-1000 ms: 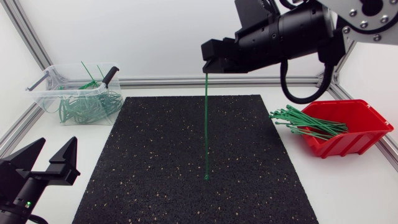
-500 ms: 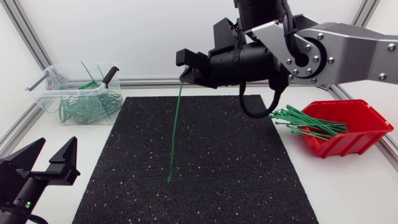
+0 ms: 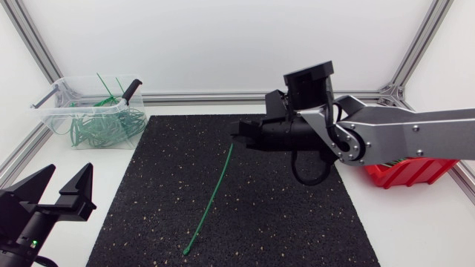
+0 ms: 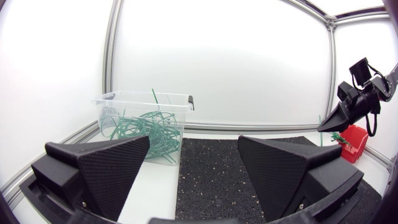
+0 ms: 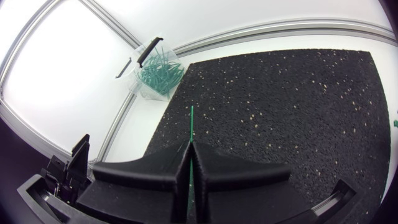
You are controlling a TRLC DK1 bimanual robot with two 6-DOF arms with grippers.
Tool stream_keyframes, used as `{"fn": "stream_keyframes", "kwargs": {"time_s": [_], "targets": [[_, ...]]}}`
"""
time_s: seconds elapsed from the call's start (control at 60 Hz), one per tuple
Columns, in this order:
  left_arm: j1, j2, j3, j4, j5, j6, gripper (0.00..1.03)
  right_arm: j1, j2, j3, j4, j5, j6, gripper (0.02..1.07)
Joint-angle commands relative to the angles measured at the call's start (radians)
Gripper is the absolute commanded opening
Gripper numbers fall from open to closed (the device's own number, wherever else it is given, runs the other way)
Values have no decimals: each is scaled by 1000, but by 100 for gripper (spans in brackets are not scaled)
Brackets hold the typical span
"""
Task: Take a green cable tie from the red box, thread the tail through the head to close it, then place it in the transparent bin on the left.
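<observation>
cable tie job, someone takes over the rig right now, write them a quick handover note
Right gripper: shut on one end of a green cable tie, above the middle of the black mat. The tie hangs straight and slanted, free end low at the mat.
Left gripper: open, empty, at the near left corner.
Red box: on the right, mostly hidden behind the right arm.
Transparent bin: far left, with looped green ties in it.
Done: one tie taken.
Left: thread tail through head, then place it in the bin.
</observation>
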Motion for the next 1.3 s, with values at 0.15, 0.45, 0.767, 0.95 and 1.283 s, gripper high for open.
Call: {"fn": "stream_keyframes", "kwargs": {"time_s": [0.15, 0.45, 0.767, 0.95, 1.283], "targets": [[-14, 5, -39, -30, -5, -26, 99, -22, -151, -183, 19, 33, -112, 23], [-15, 6, -39, -33, -8, -26, 99, -55, -254, -229, -70, 123, -274, 47], [-15, 5, -39, -33, -17, -26, 99, -35, -260, -23, -352, 243, -544, 53], [-15, 2, -37, -34, -19, -26, 99, 120, -194, 57, -489, 212, -893, 53], [-17, 2, -37, -34, -20, -26, 99, 257, -7, 244, -741, 212, -1089, 103]]}}
